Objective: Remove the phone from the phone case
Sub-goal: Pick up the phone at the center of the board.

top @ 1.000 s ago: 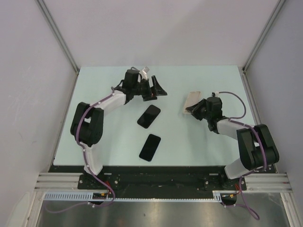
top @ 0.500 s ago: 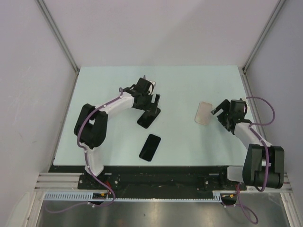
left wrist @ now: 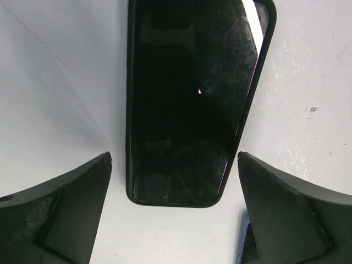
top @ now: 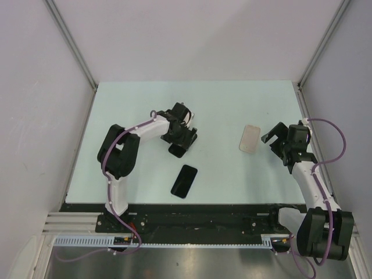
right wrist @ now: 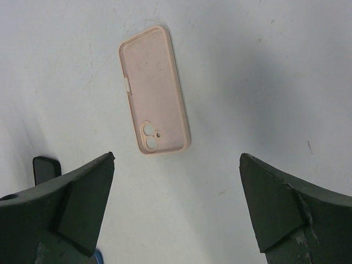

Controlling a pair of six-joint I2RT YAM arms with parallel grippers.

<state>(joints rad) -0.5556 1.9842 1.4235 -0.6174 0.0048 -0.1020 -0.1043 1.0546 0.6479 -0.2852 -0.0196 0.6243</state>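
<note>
The left gripper [left wrist: 175, 159], wide open and empty, straddles the dark phone [left wrist: 187, 99], whose length runs twelve to six; it is perhaps cased. The right gripper [right wrist: 177, 156], equally open, holds nothing.

Setting: a robotics laboratory test cell is indicated.
Enclosure: plain grey panels [top: 192, 35] joined by metal corner posts [top: 71, 43] are seen across the upper frame.
Work surface: a pale table [top: 232, 104] is enclosed at centre.
Mounting: aluminium rails [top: 72, 222] and two arms fed by purple cables [top: 340, 145] are fixed along the lower edge.
</note>
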